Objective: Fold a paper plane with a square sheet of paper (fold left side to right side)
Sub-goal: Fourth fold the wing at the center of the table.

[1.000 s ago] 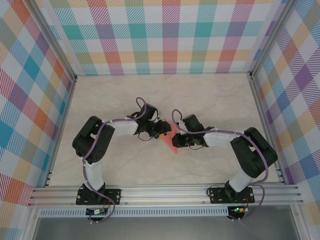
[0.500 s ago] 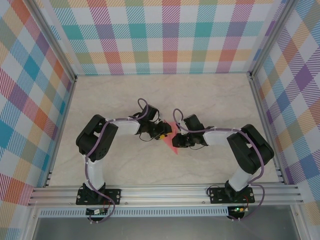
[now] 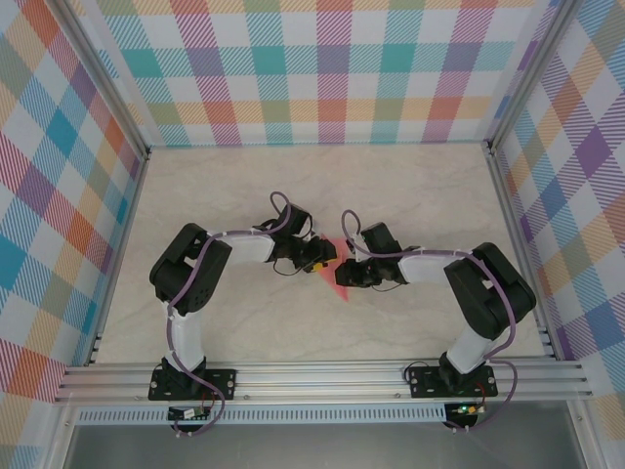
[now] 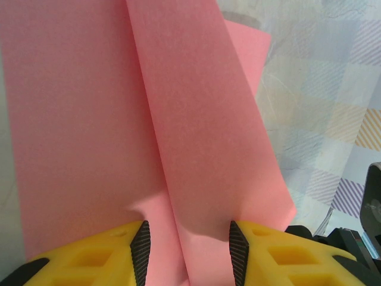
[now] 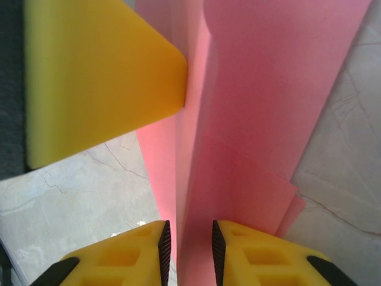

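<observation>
From above, the paper point(image 3: 340, 286) lies mid-table between the left gripper point(image 3: 325, 256) and right gripper point(image 3: 345, 277). Left wrist: jaws partly open astride a raised fold, not pinching. Right wrist: jaws nearly together around a fold; grip unclear.

one pink paper point(image 3: 339, 278), two arms point(image 3: 244, 244) point(image 3: 430, 266), left gripper point(image 4: 187, 250) plus right gripper point(image 5: 189, 244) makes two, one table point(image 3: 410, 195), three plaid walls point(image 3: 322, 68)

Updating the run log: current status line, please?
folded pink paper: ridge raised | left gripper: open astride it | right gripper: astride ridge, grip unclear
</observation>
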Available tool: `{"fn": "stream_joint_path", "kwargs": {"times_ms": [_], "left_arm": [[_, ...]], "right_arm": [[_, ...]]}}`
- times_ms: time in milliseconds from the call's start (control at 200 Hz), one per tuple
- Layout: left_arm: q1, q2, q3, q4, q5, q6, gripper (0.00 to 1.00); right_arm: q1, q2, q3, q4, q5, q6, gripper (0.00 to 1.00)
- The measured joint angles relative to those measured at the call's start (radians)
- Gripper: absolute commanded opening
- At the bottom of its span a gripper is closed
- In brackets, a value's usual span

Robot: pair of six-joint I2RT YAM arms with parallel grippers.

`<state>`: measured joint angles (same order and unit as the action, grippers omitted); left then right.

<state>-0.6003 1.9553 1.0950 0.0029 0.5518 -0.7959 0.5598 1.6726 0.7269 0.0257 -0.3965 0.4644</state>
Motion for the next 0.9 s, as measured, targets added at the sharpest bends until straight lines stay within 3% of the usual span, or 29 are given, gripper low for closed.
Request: {"fn": "stream_joint_path", "kwargs": {"times_ms": [300,425,535,715,905], "left_arm": [[0.000,0.002,0.002,-0.002,0.000,0.000,0.41],[0.000,0.002,0.002,-0.003,0.000,0.000,0.41],[0.000,0.002,0.002,-0.003,0.000,0.000,0.41],[0.000,0.002,0.002,-0.002,-0.001,0.000,0.41],[0.000,0.002,0.002,-0.003,-0.002,0.000,0.41]], "right_arm": [[-0.019,-0.039,-0.014,0.003,-0.024,0.000,0.37],[-0.063,-0.100,-0.024,0.000,-0.053,-0.001,0.42],[-0.114,-0.129,-0.021,0.002,-0.090,-0.001,0.41],[-0.180,-0.034,0.026,0.013,-0.165,0.019,0.39],[-0.184,0.062,0.094,0.048,-0.213,0.053,0.36]]}}
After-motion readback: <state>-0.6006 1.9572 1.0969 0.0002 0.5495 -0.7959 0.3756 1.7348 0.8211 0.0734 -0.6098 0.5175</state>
